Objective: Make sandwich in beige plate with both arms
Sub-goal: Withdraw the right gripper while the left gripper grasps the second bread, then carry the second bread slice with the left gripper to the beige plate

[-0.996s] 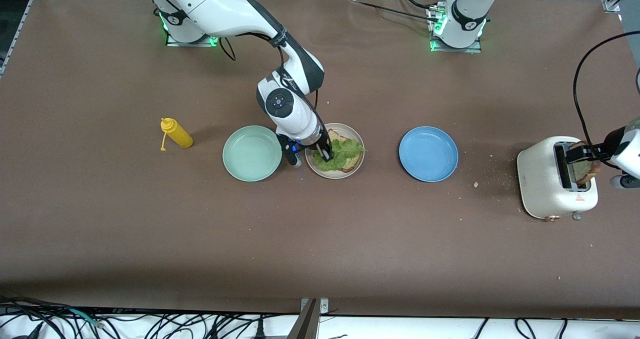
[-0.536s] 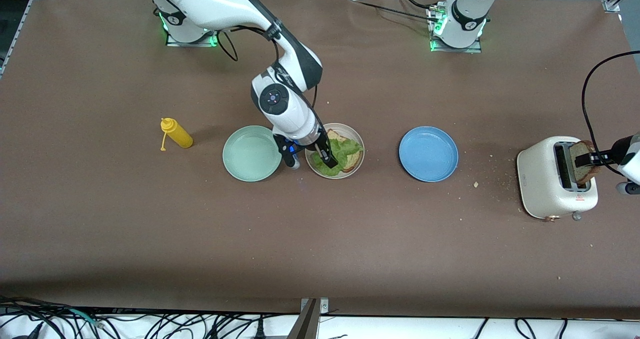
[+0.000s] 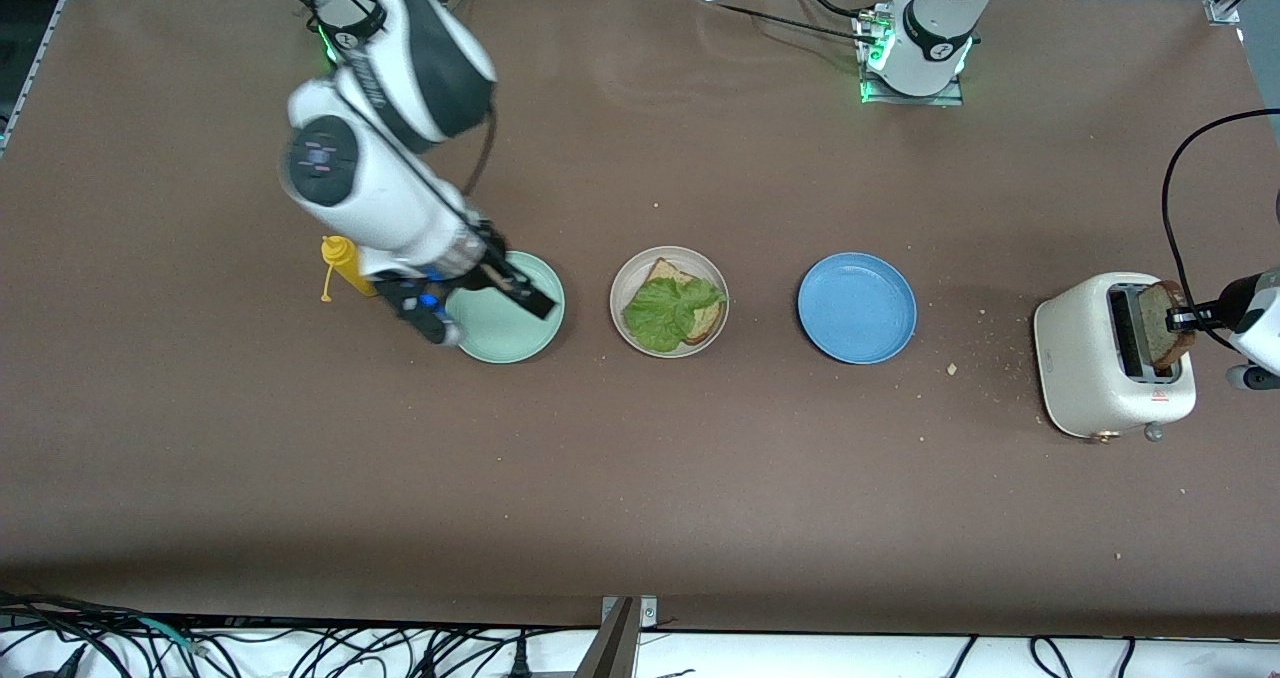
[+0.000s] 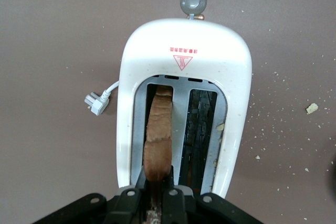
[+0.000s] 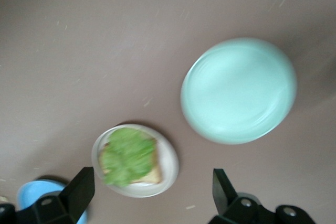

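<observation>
Right gripper [image 3: 520, 293] hung over mint plate [image 3: 505, 333], jaws wide, empty. Left gripper [image 3: 1180, 318] pinched toast [image 3: 1160, 330] in toaster [image 3: 1110, 368], three o'clock of beige plate [image 3: 625, 283].

White arms [image 3: 390, 198], black joints, black cables, black fingers [image 5: 79, 190], green-lit bases [image 3: 905, 68]

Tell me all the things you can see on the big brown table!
Beige plate: one, cream, mid-table between the other plates.
Toast slice: one, tan, on the beige plate.
Lettuce leaf: one, green, on that toast.
Mint green plate: one, toward the right arm's end.
Blue plate: one, toward the left arm's end.
Mustard bottle: one, yellow, beside the mint green plate.
Toaster: one, white, at the left arm's end.
Second toast slice: one, brown, in a toaster slot.
Right gripper: open, over the mint green plate.
Left gripper: shut on the second toast slice.
</observation>
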{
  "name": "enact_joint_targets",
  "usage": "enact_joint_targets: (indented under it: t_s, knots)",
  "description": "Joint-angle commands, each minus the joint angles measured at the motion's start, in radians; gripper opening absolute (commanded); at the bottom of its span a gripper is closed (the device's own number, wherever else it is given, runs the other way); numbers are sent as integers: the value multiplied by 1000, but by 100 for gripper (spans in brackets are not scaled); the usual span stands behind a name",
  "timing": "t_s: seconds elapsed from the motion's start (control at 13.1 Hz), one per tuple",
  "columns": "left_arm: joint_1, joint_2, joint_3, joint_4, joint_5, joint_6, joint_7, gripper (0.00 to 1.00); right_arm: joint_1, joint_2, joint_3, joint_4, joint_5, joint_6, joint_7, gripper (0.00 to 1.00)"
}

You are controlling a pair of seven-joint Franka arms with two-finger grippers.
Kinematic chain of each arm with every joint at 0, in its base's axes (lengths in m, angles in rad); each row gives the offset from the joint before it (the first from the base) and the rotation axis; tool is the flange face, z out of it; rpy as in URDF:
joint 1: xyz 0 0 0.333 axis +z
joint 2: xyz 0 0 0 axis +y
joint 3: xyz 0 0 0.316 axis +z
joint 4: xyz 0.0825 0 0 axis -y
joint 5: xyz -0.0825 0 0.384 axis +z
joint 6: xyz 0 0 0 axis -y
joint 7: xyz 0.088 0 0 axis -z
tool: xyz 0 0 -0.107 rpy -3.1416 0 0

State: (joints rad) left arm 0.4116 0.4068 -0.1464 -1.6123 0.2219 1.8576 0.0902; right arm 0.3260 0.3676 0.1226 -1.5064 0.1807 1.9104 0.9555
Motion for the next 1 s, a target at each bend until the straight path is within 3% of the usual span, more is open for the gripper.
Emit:
enact_joint_targets:
  t_s: [0.0, 0.31, 0.46, 0.61, 0.92]
  knots:
    - [9, -20, -13, 17, 37, -37, 14, 0, -123, -82, 15, -37, -79, -89, -278, 99]
    - [-5, -106, -33, 61, 34, -151, 13, 0, -275, -124, 15, -37, -160, -114, -622, 100]
    - [-4, -114, -106, 159, 25, -275, 25, 0, -329, -145, 16, -41, -182, -114, -737, 100]
    - [-7, -111, -172, 207, 22, -334, 23, 0, -334, -170, 11, -58, -182, -114, -767, 100]
    - [-7, -109, -326, 206, -36, -417, 13, 0, -250, -193, -93, -87, -187, -120, -778, 100]
